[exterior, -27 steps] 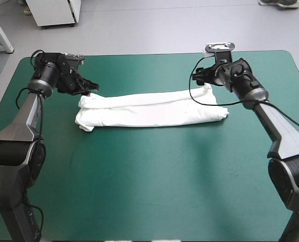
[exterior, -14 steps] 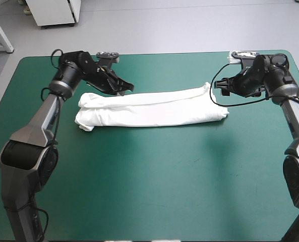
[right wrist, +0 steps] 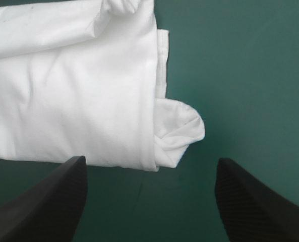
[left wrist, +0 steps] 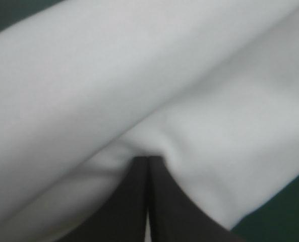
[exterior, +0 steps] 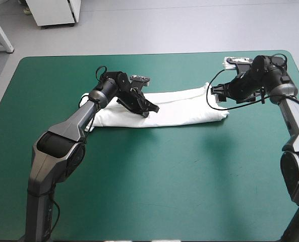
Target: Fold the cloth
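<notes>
Left fingers moved onto T-shirt's middle, tips together.

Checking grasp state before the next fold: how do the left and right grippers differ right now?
The left gripper is shut, fingers meeting in a point; the right gripper is open. The left sits over the middle of the T-shirt, tip against the cloth; the right hangs at its right end. Only the left is low near the T-shirt; the right is still well above it.
</notes>
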